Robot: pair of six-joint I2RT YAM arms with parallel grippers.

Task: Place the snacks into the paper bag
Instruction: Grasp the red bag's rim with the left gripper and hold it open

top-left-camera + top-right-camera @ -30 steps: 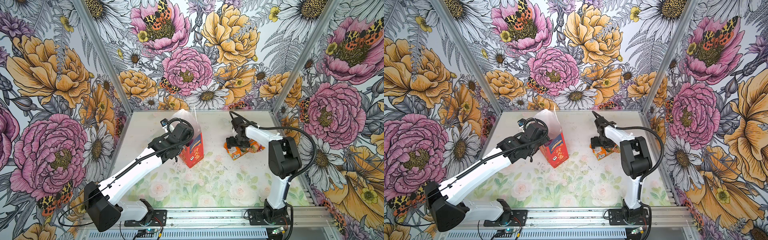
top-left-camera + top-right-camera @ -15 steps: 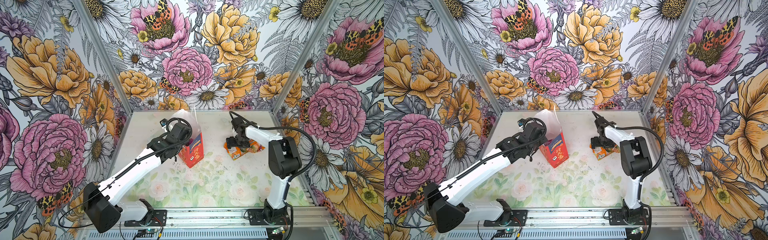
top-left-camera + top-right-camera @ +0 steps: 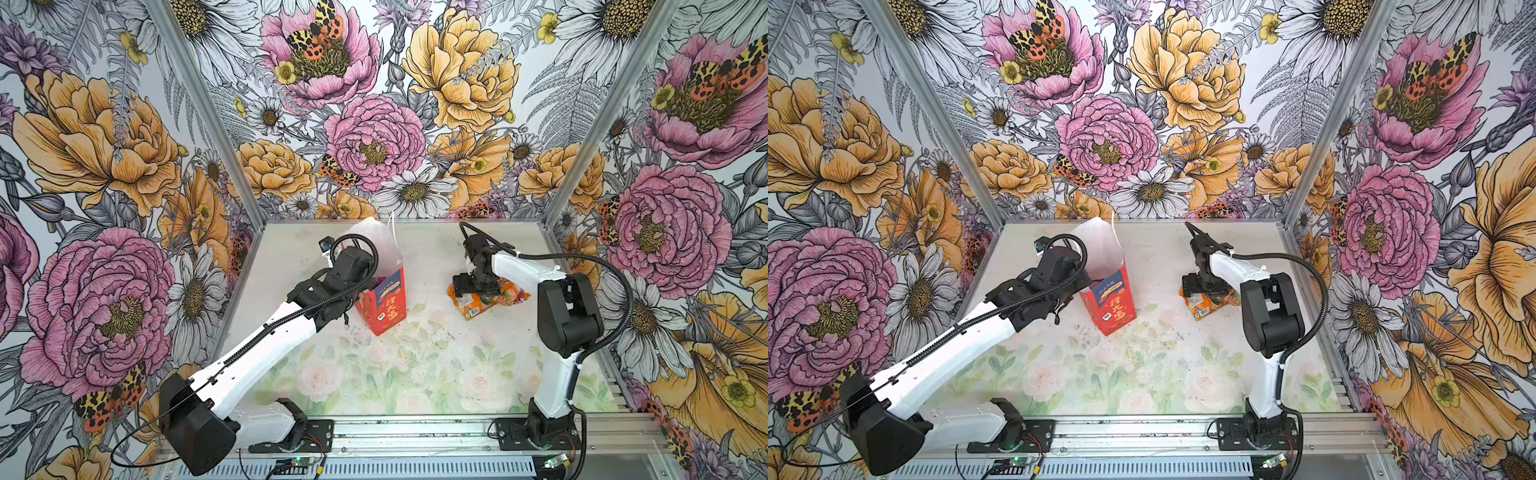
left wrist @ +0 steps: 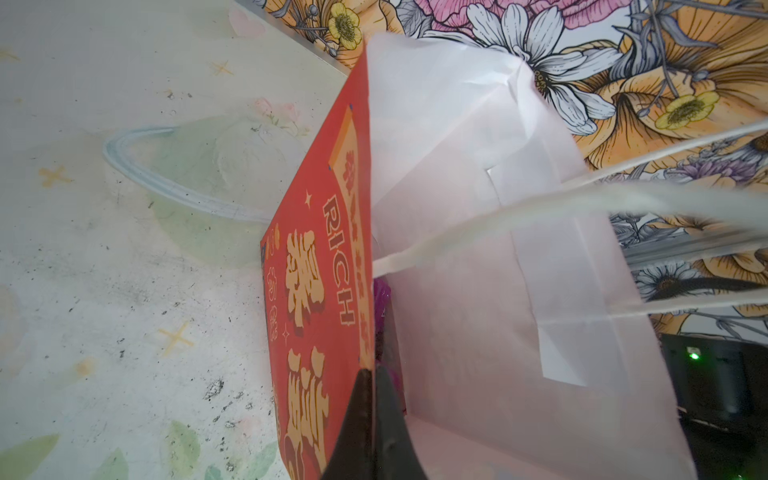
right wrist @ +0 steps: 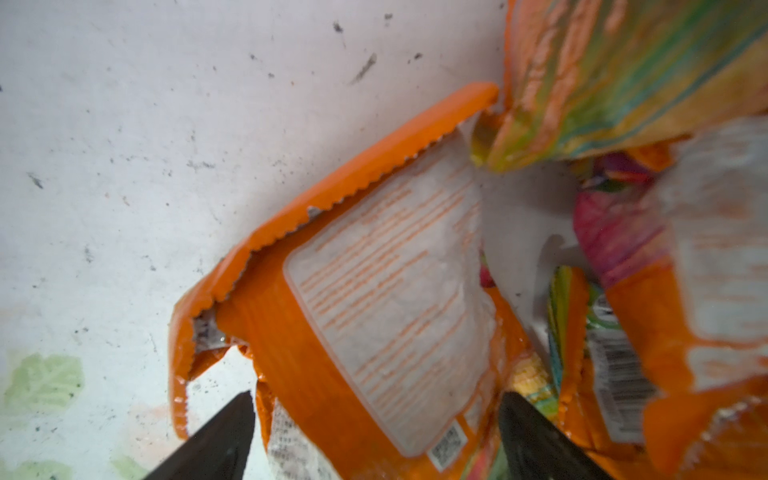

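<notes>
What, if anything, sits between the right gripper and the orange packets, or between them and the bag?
Nothing before the open right gripper, astride an orange packet; bare table runs to the paper bag, though a cord handle crosses its mouth.

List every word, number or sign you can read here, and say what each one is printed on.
"RICH": gold letters on the red side of the paper bag.
Gold Chinese characters beside it: large, but I cannot read them with certainty.
Blue label panel on the bag: too small to read.
White print panel on an orange packet: blurred.
Barcode and QR code: no digits legible.
</notes>
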